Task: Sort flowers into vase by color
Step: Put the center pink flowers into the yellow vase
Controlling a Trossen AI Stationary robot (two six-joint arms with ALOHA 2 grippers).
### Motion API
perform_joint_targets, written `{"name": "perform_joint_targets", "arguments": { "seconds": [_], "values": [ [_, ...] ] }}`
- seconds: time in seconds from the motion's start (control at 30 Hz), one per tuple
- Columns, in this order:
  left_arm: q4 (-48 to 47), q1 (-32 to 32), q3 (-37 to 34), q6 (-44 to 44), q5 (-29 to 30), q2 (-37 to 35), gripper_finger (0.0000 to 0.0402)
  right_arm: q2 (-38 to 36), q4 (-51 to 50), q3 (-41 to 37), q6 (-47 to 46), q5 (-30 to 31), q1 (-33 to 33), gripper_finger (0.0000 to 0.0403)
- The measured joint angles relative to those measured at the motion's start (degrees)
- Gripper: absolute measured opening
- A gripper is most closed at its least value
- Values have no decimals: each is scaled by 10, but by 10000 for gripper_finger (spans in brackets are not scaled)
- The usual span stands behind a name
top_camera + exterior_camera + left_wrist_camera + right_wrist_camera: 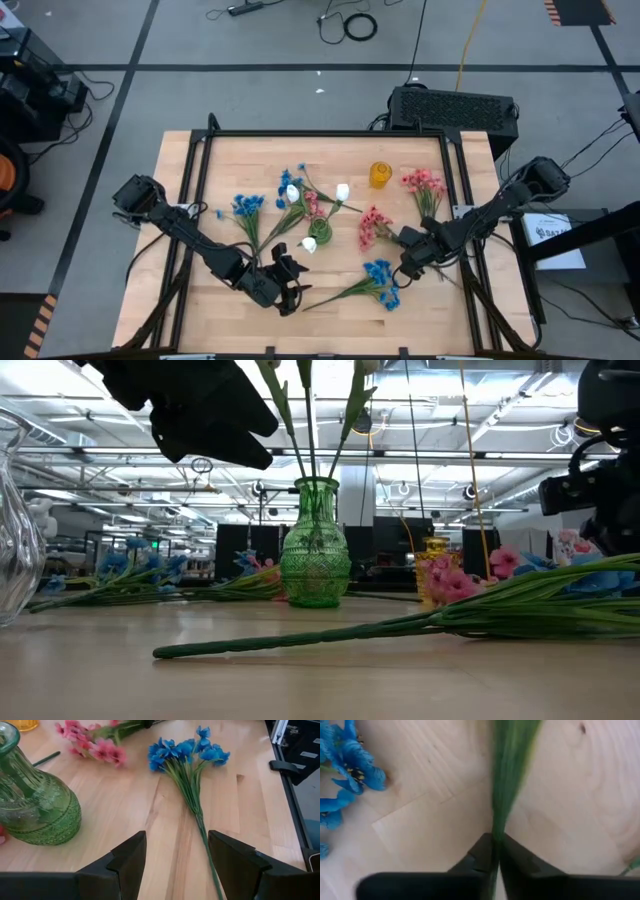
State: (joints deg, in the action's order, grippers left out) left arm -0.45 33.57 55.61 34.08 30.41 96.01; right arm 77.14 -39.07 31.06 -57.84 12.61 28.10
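We log the right gripper (pixel 495 845) low at the centre of its wrist view, fingers pinched on the green stem of a pink spray (pixel 375 225), which runs up the frame from between them. In the high view that spray lies right of centre, blossoms up-left of the gripper. The left gripper (pixel 176 857) stands spread over a blue spray's (pixel 185 752) stem, blossoms at upper centre, not touching. A green vase (pixel 320 232) mid-table holds white buds; other flowers lie across the upper half.
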Motion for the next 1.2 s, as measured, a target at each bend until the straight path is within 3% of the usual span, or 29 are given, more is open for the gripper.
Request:
{"name": "perform_joint_targets", "arguments": {
  "seconds": [0.23,0.8,1.2],
  "values": [
    [0,2,0,1,1,0,219,-34,10,-4,-15,22,0,4],
    [0,13,0,1,16,0,219,-246,109,-2,31,152,2,1],
    [0,15,0,1,16,0,219,-364,157,-1,127,336,21,0]
  ]
}}
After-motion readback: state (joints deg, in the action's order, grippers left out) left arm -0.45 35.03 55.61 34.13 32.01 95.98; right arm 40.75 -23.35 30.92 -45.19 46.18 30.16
